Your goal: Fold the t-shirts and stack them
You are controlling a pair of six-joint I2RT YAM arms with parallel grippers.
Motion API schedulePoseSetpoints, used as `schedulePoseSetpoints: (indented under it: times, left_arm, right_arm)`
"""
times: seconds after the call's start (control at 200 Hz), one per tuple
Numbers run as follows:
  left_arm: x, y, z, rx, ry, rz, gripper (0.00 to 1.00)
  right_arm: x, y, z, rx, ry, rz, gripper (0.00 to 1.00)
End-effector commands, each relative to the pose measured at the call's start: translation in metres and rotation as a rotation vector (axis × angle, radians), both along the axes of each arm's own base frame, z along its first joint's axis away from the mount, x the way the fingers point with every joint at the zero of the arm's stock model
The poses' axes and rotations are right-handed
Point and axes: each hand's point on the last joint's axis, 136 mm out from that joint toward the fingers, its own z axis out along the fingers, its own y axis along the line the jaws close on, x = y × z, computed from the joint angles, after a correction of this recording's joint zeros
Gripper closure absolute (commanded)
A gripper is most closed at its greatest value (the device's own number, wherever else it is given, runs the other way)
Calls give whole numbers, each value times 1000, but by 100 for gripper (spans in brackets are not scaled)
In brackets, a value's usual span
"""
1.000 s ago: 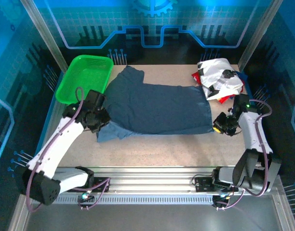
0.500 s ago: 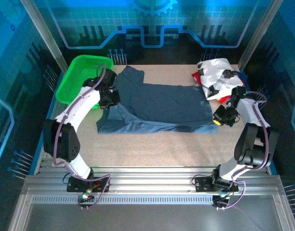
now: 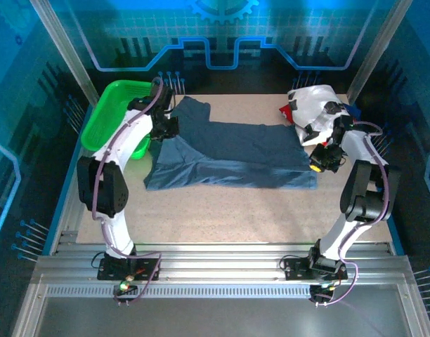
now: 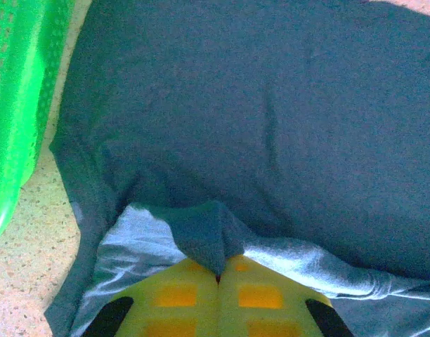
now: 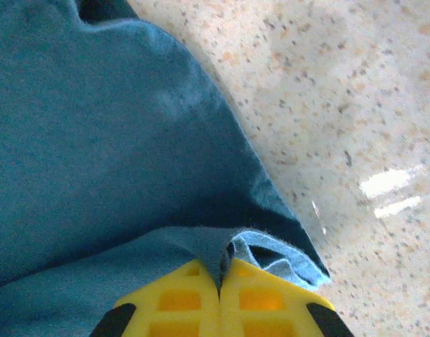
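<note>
On the counter (image 3: 229,214): one slate-blue t-shirt (image 3: 236,151), one heap of white and red t-shirts (image 3: 317,111), one green mesh basket (image 3: 113,112).
Arms: two, each ending in one claw.
Heap count: cannot tell how many shirts are in it. White cloth with black marks lies on top and red shows at its edges.
Heap place: far right corner of the counter, just beyond the right arm's wrist.
Basket place: far left corner. In the left wrist view its wall (image 4: 18,105) stands just beside the shirt's left edge, with a thin strip of counter between them.
Slate-blue t-shirt, place: spread across the middle of the counter, with a sleeve pointing to the far side. A paler band of its underside shows along the near edge.
Left claw (image 3: 167,130): pressed together on a fold at the shirt's left side, near the basket. From the wrist, a tuck of dark cloth (image 4: 271,105) rises out of the seam between the yellow fingers (image 4: 173,295), with paler cloth to either side.
Right claw (image 3: 319,163): pinching the shirt's right-hand corner, near the heap. From the wrist, the hem (image 5: 95,140) runs into the closed yellow fingers (image 5: 176,298), with bare counter (image 5: 355,105) to the right.
Shirt relative to the claws: it stretches from one claw to the other, held at both ends. Its body lies beyond the fingertips in both wrist views.
</note>
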Motion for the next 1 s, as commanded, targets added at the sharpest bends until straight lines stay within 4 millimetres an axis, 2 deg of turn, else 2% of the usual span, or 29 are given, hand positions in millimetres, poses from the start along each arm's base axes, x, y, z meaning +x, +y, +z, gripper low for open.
schedulePoseSetpoints:
  times: [0.0,0.05,0.135,0.165,0.215,0.28,0.325,0.375,0.445,0.49,0.555,0.665,0.755,0.845,0.995]
  left_arm:
    - [7,6,-16,24,46,-14,100]
    - [14,5,-20,23,46,-13,99]
    - [30,-1,-17,-3,9,-14,91]
    - [36,-6,-12,-28,-11,-14,80]
    - [44,-13,1,-76,-49,-8,56]
    - [46,-21,25,-142,-92,14,41]
    - [39,-26,39,-192,-111,35,32]
    - [26,-32,55,-251,-129,42,25]
    - [-2,-37,70,-321,-126,63,22]
    - [-27,-41,69,-372,-99,67,20]
    - [-64,-41,65,-417,-61,101,19]
    - [-124,-38,41,-474,11,158,19]
    - [-163,-30,8,-466,92,207,19]
    - [-180,-22,-18,-436,145,228,20]
    - [-180,5,-54,-290,199,280,23]
  right_arm:
    - [13,2,-6,-12,7,26,94]
    - [20,1,-9,-16,4,20,93]
    - [35,1,-7,-4,-29,6,89]
    - [41,2,-5,-2,-43,4,84]
    - [48,3,2,13,-69,4,67]
    - [51,4,17,8,-109,24,50]
    - [47,3,26,-9,-125,38,38]
    - [36,2,37,-14,-127,48,31]
    - [17,5,50,4,-137,60,26]
    - [2,11,56,19,-140,70,24]
    - [-21,20,59,45,-124,79,23]
    - [-56,38,48,110,-106,52,23]
    - [-74,43,30,124,-83,23,24]
    - [-76,44,13,139,-62,13,25]
    - [-68,34,-10,99,-23,12,27]
